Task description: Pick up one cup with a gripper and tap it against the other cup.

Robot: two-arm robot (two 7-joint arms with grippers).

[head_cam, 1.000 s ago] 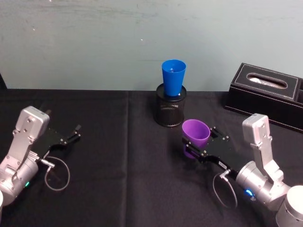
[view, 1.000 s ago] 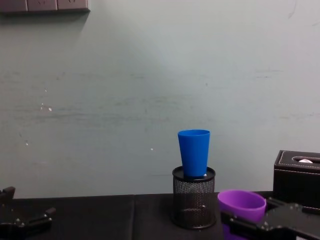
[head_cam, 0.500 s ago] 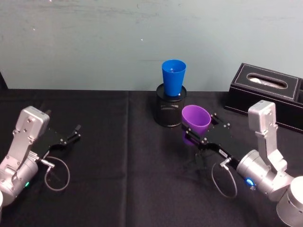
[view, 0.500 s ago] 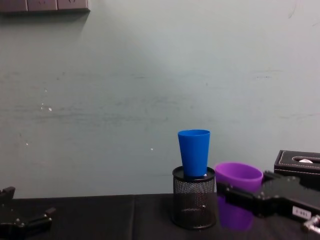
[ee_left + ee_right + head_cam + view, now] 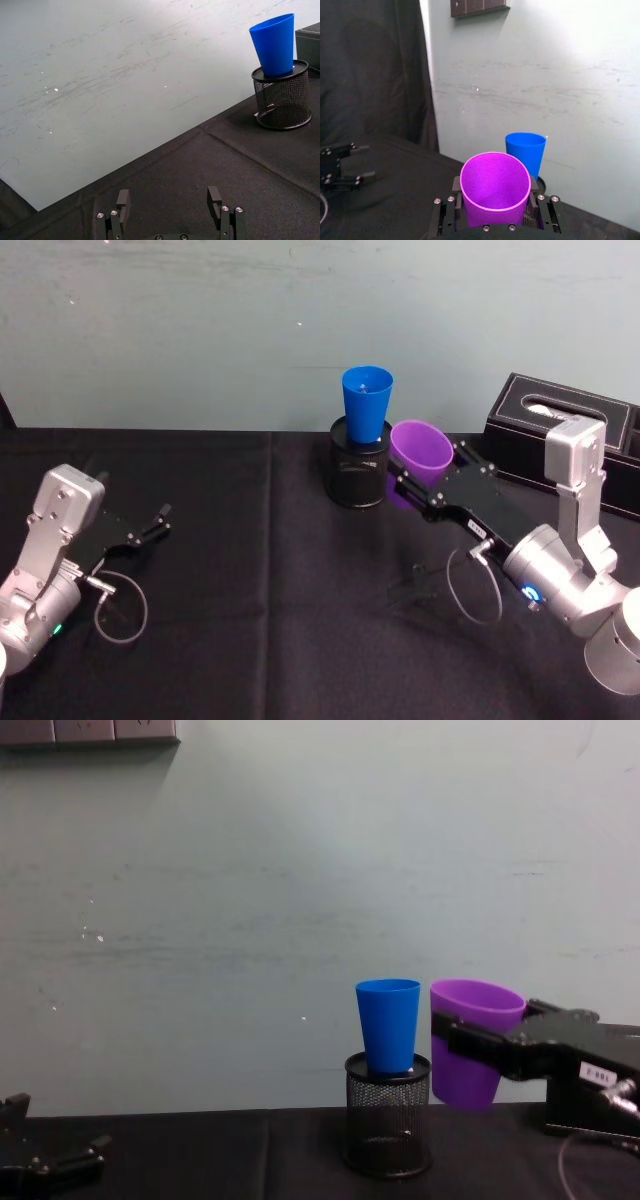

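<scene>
Lifted off the table point(image 5: 250, 590) within the past second, the purple cup point(image 5: 420, 445) now hangs level with the blue cup point(image 5: 366, 400), carried up and toward it by the right gripper point(image 5: 430, 475). That gripper's fingers are closed on the purple cup's wall not far below the rim, one on each side, with the cup upright and its mouth clear, as the right wrist view shows. From the chest view the purple cup point(image 5: 470, 1045) sits just beside the blue cup point(image 5: 388, 1025) on the robot's right, their rims at nearly the same height and a thin gap between them; contact does not appear to have been made yet. The blue cup stands on top of a black mesh holder point(image 5: 358, 475) near the back of the table, with a dark tissue box point(image 5: 560, 430) off to the right. The left gripper point(image 5: 167, 197) rests low at the robot's left, fingers spread and empty, well apart from both cups. The risk from here lies in the perch: the blue cup sits loose and high on the holder, so a tap delivered too hard or too high could tip it off or rock the holder over. A smooth, tapered cup may also slide in the grip on impact, and a low approach could bring the gripper's fingers against the holder's rim before the cups meet.
</scene>
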